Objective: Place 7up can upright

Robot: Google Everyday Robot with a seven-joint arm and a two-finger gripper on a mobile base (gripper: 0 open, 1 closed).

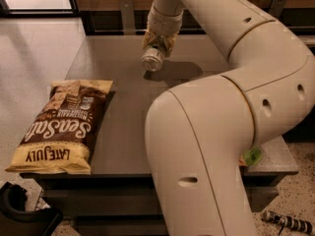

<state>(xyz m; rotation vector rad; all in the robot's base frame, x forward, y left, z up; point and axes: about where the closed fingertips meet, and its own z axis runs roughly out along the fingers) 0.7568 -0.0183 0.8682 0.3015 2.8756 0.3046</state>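
Note:
The 7up can (152,60) is a small silver can, tilted with its silver end facing the camera. It hangs just above the far middle of the grey table (118,58) and casts a shadow beside it. My gripper (158,47) reaches down from the arm at the top and is shut on the can's body, with a tan finger (147,38) on each side. The can's green markings are mostly hidden by the gripper.
A brown Late July Sea Salt snack bag (64,127) lies flat at the table's front left. A green bag (253,156) peeks out behind my arm (211,146) at the right edge. A black object (19,210) sits on the floor at lower left.

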